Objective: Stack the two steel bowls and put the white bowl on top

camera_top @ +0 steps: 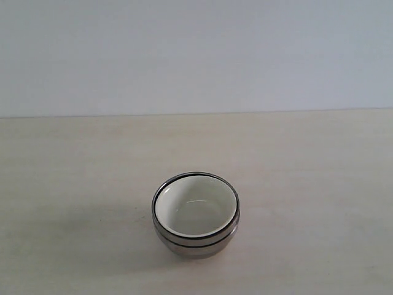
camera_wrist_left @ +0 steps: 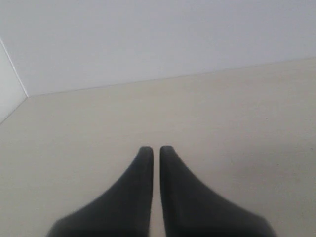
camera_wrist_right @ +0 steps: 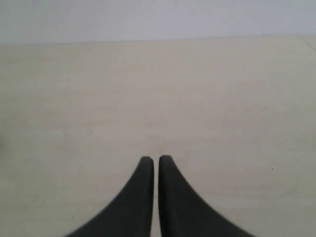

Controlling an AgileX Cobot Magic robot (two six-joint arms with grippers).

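Bowl stack (camera_top: 196, 215) sole obstacle on table (camera_top: 73, 203); free passage all sides, above

The left gripper (camera_wrist_left: 155, 150) is showing two black fingers (camera_wrist_left: 133, 197). Each one is starting wide at the base and curving in to a thin, round tip. The surface is looking smooth and dull. The right gripper (camera_wrist_right: 155, 160) is looking just the same, with two black fingers (camera_wrist_right: 177, 202) thinning to round tips. Their edges are looking a bit blurry.
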